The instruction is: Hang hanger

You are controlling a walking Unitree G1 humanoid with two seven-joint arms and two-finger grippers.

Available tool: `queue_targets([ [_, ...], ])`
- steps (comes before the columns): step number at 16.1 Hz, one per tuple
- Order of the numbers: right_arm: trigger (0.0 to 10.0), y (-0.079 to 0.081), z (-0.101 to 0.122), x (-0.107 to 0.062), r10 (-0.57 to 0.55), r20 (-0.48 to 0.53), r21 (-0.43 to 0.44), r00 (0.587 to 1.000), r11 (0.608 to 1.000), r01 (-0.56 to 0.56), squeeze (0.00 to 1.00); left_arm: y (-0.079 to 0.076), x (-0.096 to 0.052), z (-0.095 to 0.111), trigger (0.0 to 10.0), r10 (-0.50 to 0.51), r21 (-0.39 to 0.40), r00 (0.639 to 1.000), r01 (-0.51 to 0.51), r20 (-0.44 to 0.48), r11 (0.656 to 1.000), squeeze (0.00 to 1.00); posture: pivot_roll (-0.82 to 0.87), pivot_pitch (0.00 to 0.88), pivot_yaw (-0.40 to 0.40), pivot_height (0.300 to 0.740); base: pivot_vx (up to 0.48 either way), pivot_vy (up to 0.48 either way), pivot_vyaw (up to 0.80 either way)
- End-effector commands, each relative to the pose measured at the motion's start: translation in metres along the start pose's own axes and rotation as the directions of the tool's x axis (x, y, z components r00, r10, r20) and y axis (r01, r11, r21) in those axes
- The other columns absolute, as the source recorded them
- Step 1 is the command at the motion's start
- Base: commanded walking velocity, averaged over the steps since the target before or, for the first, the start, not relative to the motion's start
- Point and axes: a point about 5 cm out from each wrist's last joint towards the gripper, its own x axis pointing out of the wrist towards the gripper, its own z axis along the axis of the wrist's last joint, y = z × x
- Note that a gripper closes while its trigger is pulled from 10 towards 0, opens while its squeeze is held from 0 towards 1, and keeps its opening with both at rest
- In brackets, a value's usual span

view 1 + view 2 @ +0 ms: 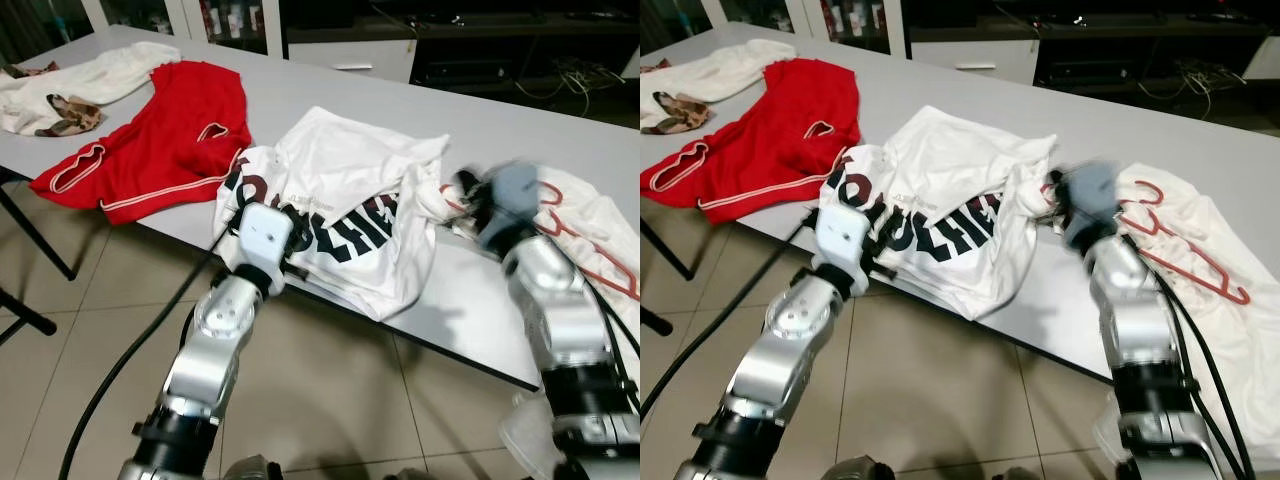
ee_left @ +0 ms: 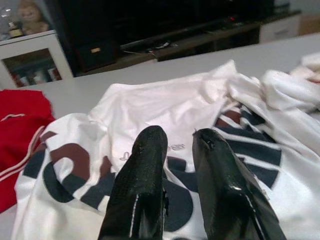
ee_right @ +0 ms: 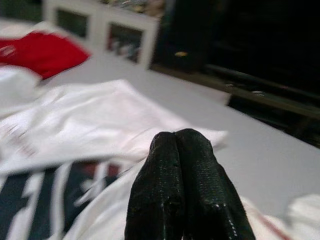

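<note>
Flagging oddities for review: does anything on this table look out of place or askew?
Yes. The white printed shirt lies crumpled, its hem hanging over the table edge. The red hanger lies flat on another white garment rather than hanging. The right hand is shut with nothing in it; the left hand is slightly open.

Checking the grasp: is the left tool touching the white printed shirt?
Cannot tell. In the left wrist view the left tool, fingers slightly parted, sits over the white printed shirt, but no contact or gap shows plainly; the head views hide the fingertips.
</note>
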Motion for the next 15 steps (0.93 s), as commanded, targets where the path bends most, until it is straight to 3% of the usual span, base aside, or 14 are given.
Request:
queue_targets([
  [1,10.0,-0.004,-0.002,-0.001,0.036,0.000,-0.039,0.999,0.999,-0.036,0.00,-0.009,0.001,0.002,10.0,-0.041,0.032,0.999,0.041,0.006,0.999,0.00,-0.04,0.011,0.039,0.736,0.000,0.000,0.00],
  [2,10.0,-0.009,-0.008,0.000,0.032,-0.041,-0.065,0.999,0.997,-0.034,0.00,-0.013,0.003,0.000,10.0,-0.070,0.038,0.998,0.070,-0.007,0.997,0.00,-0.04,0.000,0.047,0.736,0.000,0.000,0.00],
  [4,10.0,-0.016,-0.007,0.004,-0.023,-0.038,0.019,0.999,1.000,0.024,0.00,-0.015,0.004,0.008,10.0,-0.113,0.036,0.993,0.112,0.020,0.993,0.00,-0.04,0.000,0.054,0.736,0.000,0.000,0.00],
  [5,10.0,-0.015,-0.008,0.004,-0.020,-0.040,0.000,0.999,1.000,0.020,0.00,-0.012,0.005,0.005,10.0,-0.111,0.050,0.994,0.110,0.006,0.993,0.00,-0.04,0.000,0.061,0.736,0.000,0.000,0.00],
  [7,10.0,-0.020,-0.011,0.003,-0.051,-0.050,0.027,0.997,0.998,0.052,0.00,-0.008,0.005,0.003,10.0,-0.082,0.015,0.997,0.082,-0.007,0.997,0.00,-0.04,0.000,0.051,0.736,0.000,-0.414,0.00],
  [10,10.0,-0.021,-0.022,0.004,-0.063,-0.107,0.011,0.992,0.998,0.065,0.00,-0.009,0.004,0.001,10.0,-0.075,0.021,0.997,0.075,-0.013,0.997,0.00,-0.03,0.000,0.038,0.736,0.000,-0.424,0.00],
  [15,10.0,-0.021,-0.022,0.004,-0.063,-0.107,0.011,0.992,0.998,0.065,0.00,-0.009,0.004,0.001,10.0,-0.075,0.021,0.997,0.075,-0.013,0.997,0.00,-0.03,0.000,0.038,0.736,0.000,-0.420,0.00],
])
